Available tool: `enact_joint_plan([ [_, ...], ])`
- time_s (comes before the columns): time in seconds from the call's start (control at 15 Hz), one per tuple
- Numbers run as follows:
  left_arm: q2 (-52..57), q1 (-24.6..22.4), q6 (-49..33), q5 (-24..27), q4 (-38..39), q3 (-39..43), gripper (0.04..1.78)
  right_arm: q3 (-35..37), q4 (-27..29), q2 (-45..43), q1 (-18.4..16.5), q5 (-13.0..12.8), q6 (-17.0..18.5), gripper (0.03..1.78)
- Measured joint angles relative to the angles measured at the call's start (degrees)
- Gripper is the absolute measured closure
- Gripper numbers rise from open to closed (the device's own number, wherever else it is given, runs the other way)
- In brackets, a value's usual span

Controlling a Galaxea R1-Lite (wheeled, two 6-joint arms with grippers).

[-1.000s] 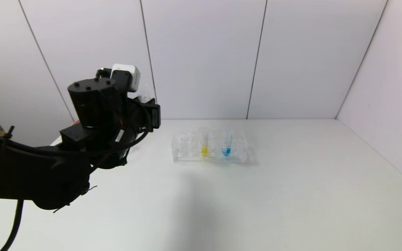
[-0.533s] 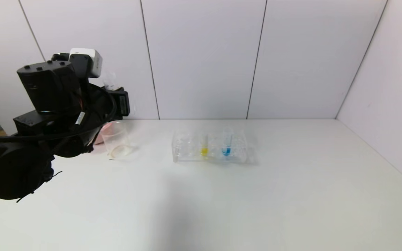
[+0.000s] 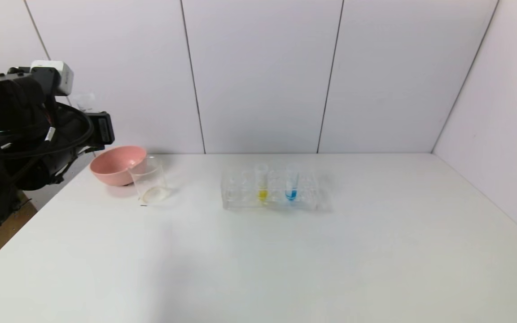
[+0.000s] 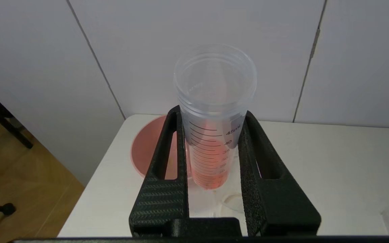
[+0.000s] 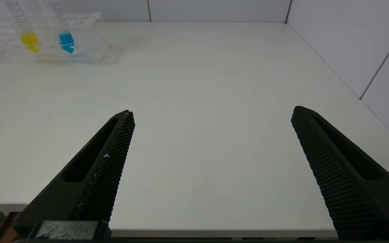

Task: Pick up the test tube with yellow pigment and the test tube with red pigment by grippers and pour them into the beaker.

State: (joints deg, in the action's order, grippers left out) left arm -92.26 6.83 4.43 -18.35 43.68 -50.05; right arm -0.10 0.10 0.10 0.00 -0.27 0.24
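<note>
The right gripper (image 5: 211, 168) is hanging spread wide over the table's (image 3: 285, 260) near edge. The left gripper (image 4: 211, 158) is clamping the red-pigment tube (image 4: 211, 135) above the pink bowl (image 3: 115, 165), at the far left corner beside the beaker (image 3: 150, 184). The yellow-pigment tube (image 3: 262, 181) is standing racked toward the far edge.

The black left arm fills the left edge of the head view, its two-fingered black left gripper (image 4: 211, 152) clamped tight (fingers roughly level). The black, pointed-fingered right gripper (image 5: 211, 116) spreads wide across the lower frame of its wrist view.
</note>
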Motion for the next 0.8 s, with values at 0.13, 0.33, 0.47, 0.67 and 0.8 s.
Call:
enact_joint_plan([
  [0.13, -0.02, -3.94, 0.00, 2.91, -0.13, 0.13, 1.37, 0.00, 0.00, 0.00, 0.00, 0.00, 0.02, 0.11],
  [0.33, -0.33, -8.40, 0.15, 5.68, -0.55, 0.13, 1.37, 0.00, 0.00, 0.00, 0.00, 0.00, 0.02, 0.11],
  [0.47, -0.66, -10.48, 0.56, 6.69, -1.62, 0.13, 1.37, 0.00, 0.00, 0.00, 0.00, 0.02, 0.02, 0.11],
  [0.67, -1.38, -12.58, 2.66, 7.57, -4.13, 0.04, 1.37, 0.00, 0.00, 0.00, 0.00, 0.02, 0.02, 0.11],
  [0.8, -1.90, -13.41, 4.39, 9.62, -5.29, -0.29, 1.37, 0.00, 0.00, 0.00, 0.00, 0.02, 0.02, 0.11],
])
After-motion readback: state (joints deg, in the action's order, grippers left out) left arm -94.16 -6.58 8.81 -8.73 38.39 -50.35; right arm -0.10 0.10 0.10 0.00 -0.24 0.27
